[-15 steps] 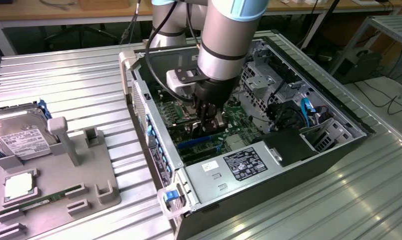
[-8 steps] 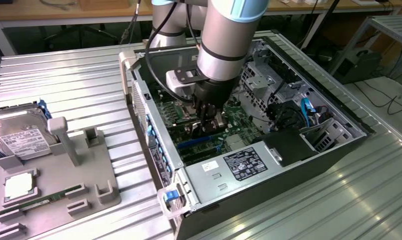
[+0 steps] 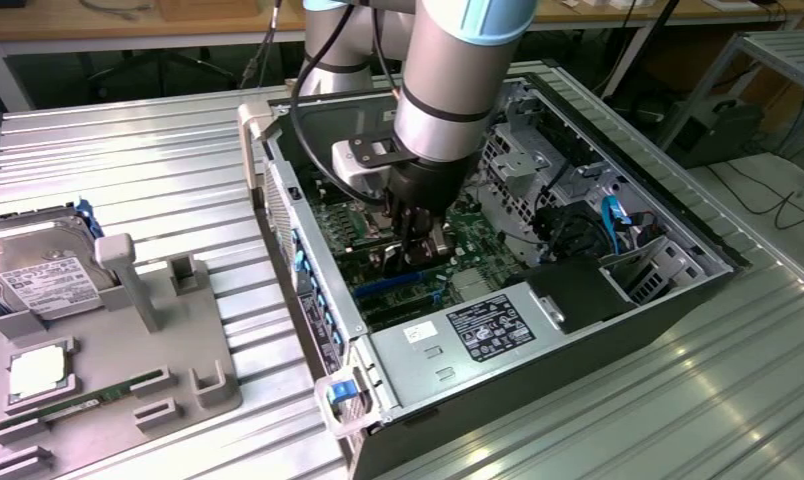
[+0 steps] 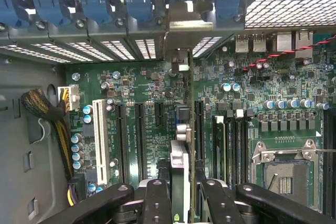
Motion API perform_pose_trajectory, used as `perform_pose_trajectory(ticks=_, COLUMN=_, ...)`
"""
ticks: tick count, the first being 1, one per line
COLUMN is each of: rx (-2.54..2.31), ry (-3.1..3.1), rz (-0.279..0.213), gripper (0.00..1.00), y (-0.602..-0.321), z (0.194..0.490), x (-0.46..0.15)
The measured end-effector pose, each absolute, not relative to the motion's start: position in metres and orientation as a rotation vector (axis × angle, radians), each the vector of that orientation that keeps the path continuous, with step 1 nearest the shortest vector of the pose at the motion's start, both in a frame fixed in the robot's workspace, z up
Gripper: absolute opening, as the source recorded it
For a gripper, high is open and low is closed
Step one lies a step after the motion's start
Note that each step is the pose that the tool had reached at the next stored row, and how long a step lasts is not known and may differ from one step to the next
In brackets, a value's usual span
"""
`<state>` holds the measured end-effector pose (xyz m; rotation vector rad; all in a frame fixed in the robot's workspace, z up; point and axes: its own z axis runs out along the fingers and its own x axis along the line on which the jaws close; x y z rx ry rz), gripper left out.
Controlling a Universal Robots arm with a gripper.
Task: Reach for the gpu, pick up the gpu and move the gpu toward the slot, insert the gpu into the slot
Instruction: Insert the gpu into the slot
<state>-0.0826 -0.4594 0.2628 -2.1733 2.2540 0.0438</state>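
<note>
Currently we hold the gpu (image 4: 181, 145) edge-on in our clamped gripper (image 4: 181, 192), long axis toward the upper-frame bracket.

GPU (image 4: 181, 156): thin card seen edge-on in the wrist view, standing upright over the green motherboard, its silver metal end bracket toward the case's rear wall. In the exterior view the card (image 3: 409, 255) is mostly hidden, low inside the open case. Slot (image 3: 389, 283): bright-blue connector strip on the motherboard, a short stretch showing just beside the card. Whether the card is seated cannot be told.
</note>
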Motion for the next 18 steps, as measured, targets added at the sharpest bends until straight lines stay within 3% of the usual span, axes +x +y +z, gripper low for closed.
perform_pose_trajectory(ticks=18, rx=-2.184, ry=2.248, rz=0.048, gripper=0.27, y=-0.4597, z=0.2623, x=-0.0845)
